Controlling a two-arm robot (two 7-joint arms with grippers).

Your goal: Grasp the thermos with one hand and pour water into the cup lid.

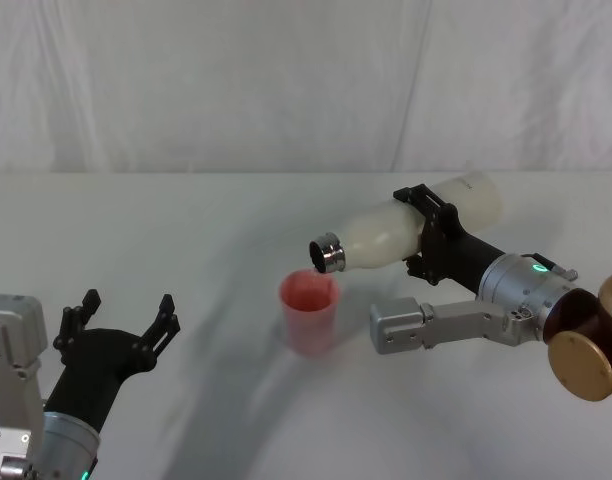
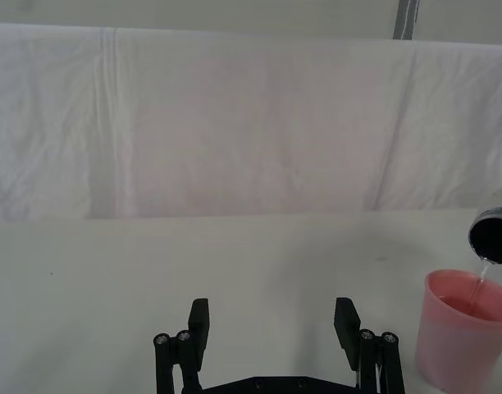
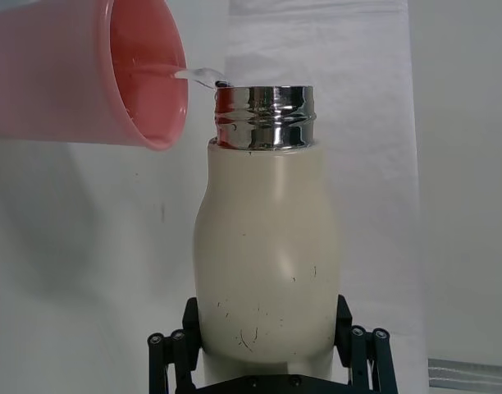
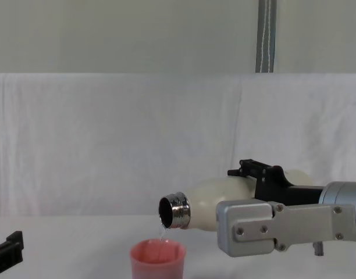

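Observation:
The cream-white thermos is tipped almost level over the table, steel neck toward the left, with my right gripper shut on its body. A thin stream of water runs from the neck into the pink cup lid standing upright just below it. In the chest view the thermos hangs above the cup lid. The right wrist view shows the thermos between the black fingers and the cup lid at its mouth. My left gripper rests open at the near left, holding nothing.
A white cloth hangs as a backdrop behind the table. In the left wrist view the open left gripper points across the bare table top, with the cup lid off to one side.

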